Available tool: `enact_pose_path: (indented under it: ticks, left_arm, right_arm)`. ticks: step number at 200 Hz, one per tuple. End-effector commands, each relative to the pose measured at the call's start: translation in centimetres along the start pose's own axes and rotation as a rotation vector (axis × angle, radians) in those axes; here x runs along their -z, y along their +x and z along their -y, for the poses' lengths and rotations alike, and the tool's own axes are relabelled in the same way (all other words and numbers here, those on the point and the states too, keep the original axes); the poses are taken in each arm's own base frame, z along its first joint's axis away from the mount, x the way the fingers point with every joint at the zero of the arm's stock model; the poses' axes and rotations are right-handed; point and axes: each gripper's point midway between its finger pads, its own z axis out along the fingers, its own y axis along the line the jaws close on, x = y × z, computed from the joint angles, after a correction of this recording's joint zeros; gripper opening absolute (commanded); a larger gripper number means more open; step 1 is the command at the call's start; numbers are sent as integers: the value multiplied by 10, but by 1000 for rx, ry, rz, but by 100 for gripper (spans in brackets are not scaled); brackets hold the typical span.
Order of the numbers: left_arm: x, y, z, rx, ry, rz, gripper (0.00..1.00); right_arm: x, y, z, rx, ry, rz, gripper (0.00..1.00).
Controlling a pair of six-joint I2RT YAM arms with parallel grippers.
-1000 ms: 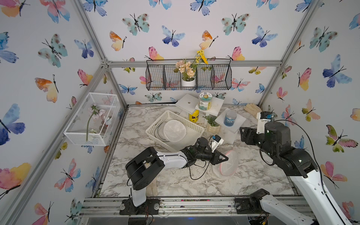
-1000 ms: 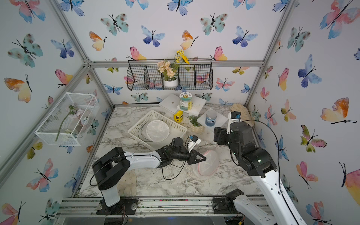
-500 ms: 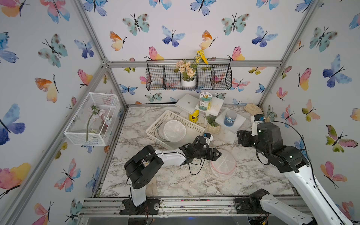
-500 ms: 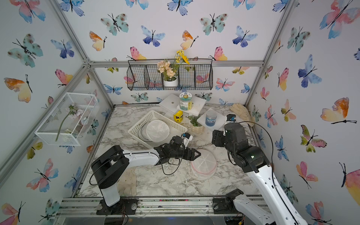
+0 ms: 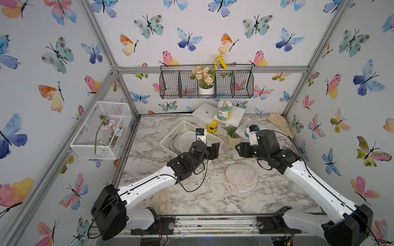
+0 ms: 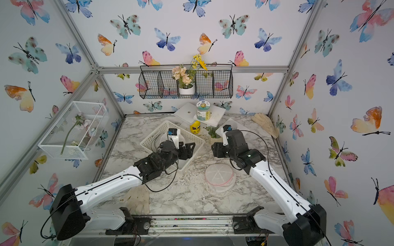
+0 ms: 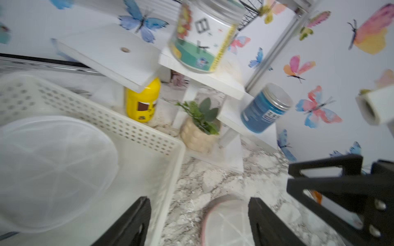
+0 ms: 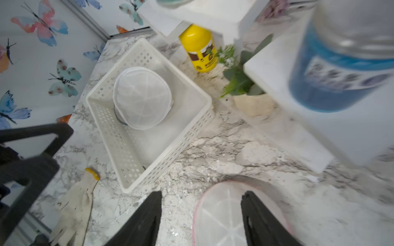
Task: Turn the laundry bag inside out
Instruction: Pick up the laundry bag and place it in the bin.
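Note:
The laundry bag (image 5: pixel 241 176) (image 6: pixel 219 175) is a round white mesh disc with a pink rim. It lies flat on the marble table, right of the middle, and nothing touches it. My left gripper (image 5: pixel 214 150) (image 6: pixel 187 150) hovers open over the near corner of the white basket, left of and behind the bag. In the left wrist view its jaws (image 7: pixel 199 200) stand wide apart with the bag's edge (image 7: pixel 228 221) below them. My right gripper (image 5: pixel 239 149) (image 8: pixel 202 193) hangs open behind the bag (image 8: pixel 226 215), holding nothing.
A white perforated basket (image 5: pixel 170 144) holds another round white mesh bag (image 8: pixel 141 98). Behind stand a yellow bottle (image 5: pixel 212 127), a small potted plant (image 5: pixel 232 136), white shelves with a jar (image 5: pixel 224 110) and a blue jar (image 7: pixel 264 108). Gloves lie at back right (image 5: pixel 281 124) and front left (image 5: pixel 162 201).
My left gripper opened and let go of the bag, which dropped flat onto the table. The left arm then pulled up and back, away from it, while the right arm moved down.

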Motion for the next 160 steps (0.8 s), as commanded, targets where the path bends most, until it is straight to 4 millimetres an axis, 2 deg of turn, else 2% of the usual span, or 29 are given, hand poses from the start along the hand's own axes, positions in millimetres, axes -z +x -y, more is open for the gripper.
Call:
enact_pose_path:
  ticks: [1, 33, 66, 110, 160]
  left_arm:
    - [12, -8, -68, 53, -212, 23, 77]
    - [24, -18, -101, 39, -319, 35, 77]
    - [33, -21, -121, 39, -407, 47, 78]
    - [40, -29, -147, 71, -470, 61, 77]
    - [22, -21, -184, 39, -477, -35, 79]
  right_arm:
    - [-32, 5, -34, -77, -94, -2, 65]
    - [-83, 14, -49, -164, -84, -26, 67]
    - [-125, 29, -41, -264, 14, -82, 66]
    - [-157, 45, -38, -290, 82, -144, 57]
    - [-177, 53, -39, -300, 95, -179, 37]
